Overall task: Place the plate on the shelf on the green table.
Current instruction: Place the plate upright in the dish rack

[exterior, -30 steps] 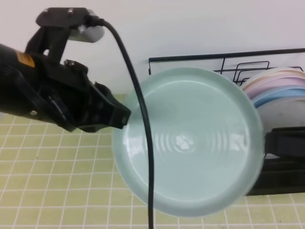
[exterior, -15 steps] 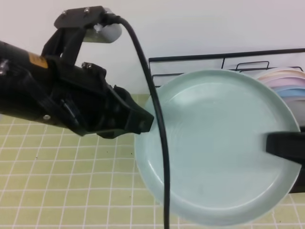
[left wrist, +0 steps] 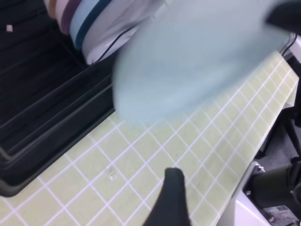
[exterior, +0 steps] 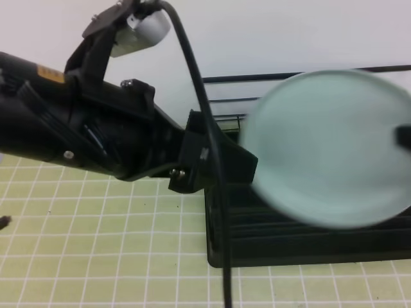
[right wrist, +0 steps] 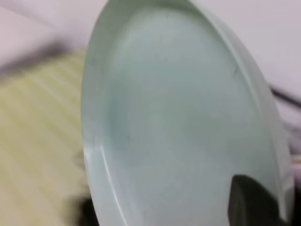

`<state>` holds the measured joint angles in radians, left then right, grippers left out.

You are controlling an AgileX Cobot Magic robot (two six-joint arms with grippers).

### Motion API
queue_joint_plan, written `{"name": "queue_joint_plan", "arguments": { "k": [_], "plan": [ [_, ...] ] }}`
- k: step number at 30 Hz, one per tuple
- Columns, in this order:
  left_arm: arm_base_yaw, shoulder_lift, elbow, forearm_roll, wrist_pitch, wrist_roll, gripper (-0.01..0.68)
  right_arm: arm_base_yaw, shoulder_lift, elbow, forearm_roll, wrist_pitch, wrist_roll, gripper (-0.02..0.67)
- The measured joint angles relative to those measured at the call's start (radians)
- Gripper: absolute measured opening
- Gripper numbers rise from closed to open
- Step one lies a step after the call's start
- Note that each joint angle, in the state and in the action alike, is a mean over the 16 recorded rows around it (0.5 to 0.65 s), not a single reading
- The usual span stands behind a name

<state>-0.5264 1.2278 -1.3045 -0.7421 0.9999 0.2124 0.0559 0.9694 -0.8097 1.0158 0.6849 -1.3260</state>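
Right gripper (right wrist: 251, 202) held the plate (exterior: 331, 147) at its rim; left gripper (exterior: 247, 170) stood wide, the plate just beyond its jaws, above the shelf (exterior: 308, 240).

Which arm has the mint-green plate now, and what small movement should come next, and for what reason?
The right gripper appears to hold the plate at its right rim, while the left gripper looks released beside it. The plate hangs blurred above the dish rack, not seated. Probably next: the right arm carries it slightly further toward the stacked plates, then lowers it between dividers.
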Motion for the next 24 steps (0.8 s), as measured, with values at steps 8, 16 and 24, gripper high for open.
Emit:
{"name": "queue_joint_plan", "arguments": {
  "k": [8, 16, 24],
  "plan": [
    [0.001, -0.001, 0.0, -0.028, -0.007, 0.019, 0.499, 0.106, 0.005, -0.104, -0.54, -0.16, -0.054, 0.066],
    [0.001, -0.001, 0.0, -0.038, -0.008, 0.038, 0.444, 0.251, 0.05, -0.146, -1.077, -0.203, 0.123, 0.055],
    [0.001, -0.001, 0.0, -0.037, 0.005, 0.055, 0.438, 0.3, 0.118, -0.146, -1.324, -0.216, 0.332, 0.06]
  ]
}}
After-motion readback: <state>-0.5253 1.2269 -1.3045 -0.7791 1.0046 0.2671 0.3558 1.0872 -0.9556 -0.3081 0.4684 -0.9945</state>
